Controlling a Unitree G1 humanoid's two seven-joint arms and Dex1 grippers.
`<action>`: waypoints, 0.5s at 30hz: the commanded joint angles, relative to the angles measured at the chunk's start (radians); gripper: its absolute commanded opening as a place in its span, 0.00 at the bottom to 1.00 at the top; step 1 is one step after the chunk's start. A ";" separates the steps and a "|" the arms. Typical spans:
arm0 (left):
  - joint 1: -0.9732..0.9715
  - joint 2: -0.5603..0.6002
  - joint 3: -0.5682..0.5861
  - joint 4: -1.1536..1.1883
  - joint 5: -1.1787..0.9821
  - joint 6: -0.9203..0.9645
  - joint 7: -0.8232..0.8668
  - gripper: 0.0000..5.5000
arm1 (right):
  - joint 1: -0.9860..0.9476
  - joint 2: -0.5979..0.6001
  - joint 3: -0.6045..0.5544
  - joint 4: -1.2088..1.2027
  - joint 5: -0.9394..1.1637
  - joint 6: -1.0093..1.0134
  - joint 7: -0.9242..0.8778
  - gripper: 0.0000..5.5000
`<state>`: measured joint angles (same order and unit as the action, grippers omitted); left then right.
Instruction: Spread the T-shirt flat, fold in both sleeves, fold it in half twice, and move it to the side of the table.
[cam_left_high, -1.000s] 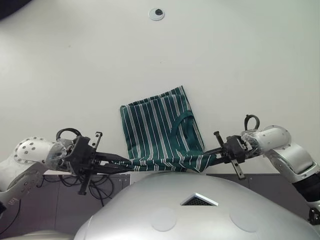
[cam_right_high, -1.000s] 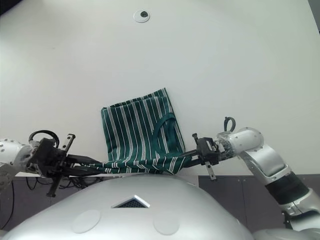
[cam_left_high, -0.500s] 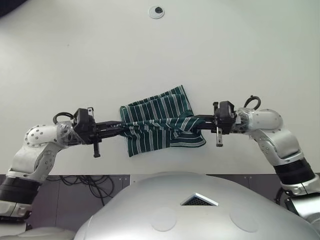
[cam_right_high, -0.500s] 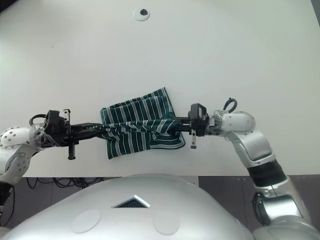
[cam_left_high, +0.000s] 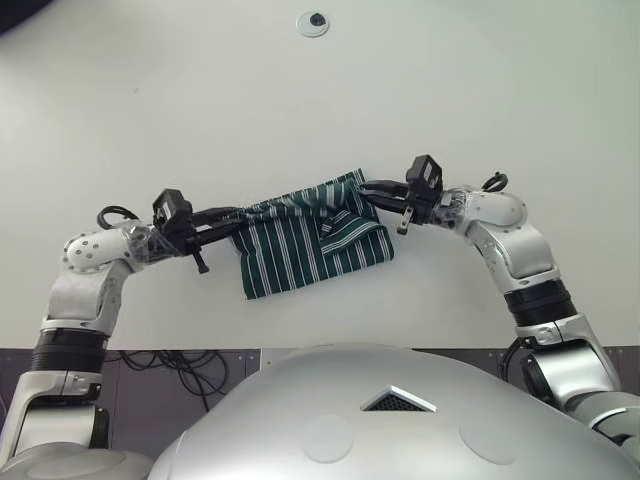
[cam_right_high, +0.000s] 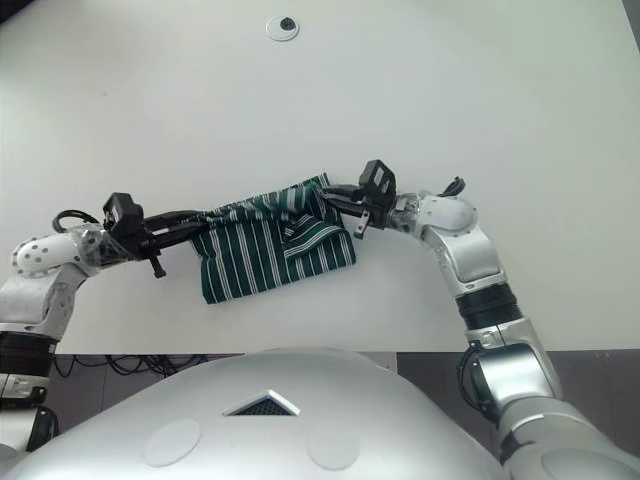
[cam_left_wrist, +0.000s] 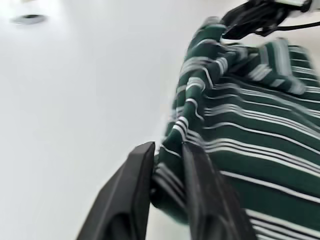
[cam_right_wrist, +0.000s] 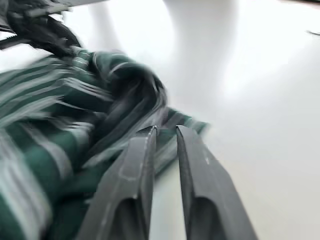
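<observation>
A green T-shirt with white stripes lies folded on the white table, its near edge lifted and carried over toward the far edge. My left gripper is shut on the T-shirt's left corner, the cloth pinched between its fingers. On the right side, my right gripper is shut on the other corner, near the T-shirt's far right tip. Striped cloth bunches ahead of the right fingers. Both grippers hover just above the T-shirt.
A small round grommet sits in the table at the far middle. White table surface stretches all around the T-shirt. The table's front edge runs close below the garment, with cables under it at the left.
Both grippers have lifted the T-shirt's near edge from the table's front edge and carried it away from me, over the garment toward its far edge. The T-shirt now lies doubled and shorter.
</observation>
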<state>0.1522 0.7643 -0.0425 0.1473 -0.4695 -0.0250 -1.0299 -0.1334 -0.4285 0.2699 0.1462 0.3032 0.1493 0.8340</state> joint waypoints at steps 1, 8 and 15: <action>-0.034 -0.025 0.030 0.004 0.039 0.093 0.084 0.24 | -0.059 0.052 -0.074 0.071 -0.013 -0.007 -0.073 0.16; -0.082 -0.067 0.064 -0.005 0.114 0.295 0.288 0.31 | 0.105 0.027 -0.057 -0.210 0.085 -0.122 0.119 0.16; -0.074 -0.149 0.163 -0.178 0.069 0.169 0.301 0.31 | 0.277 -0.103 0.097 -0.294 -0.096 -0.270 0.255 0.16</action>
<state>0.0754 0.6461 0.0874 0.0303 -0.3938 0.2390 -0.7076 0.1302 -0.5003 0.3430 -0.1374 0.2495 -0.1002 1.0865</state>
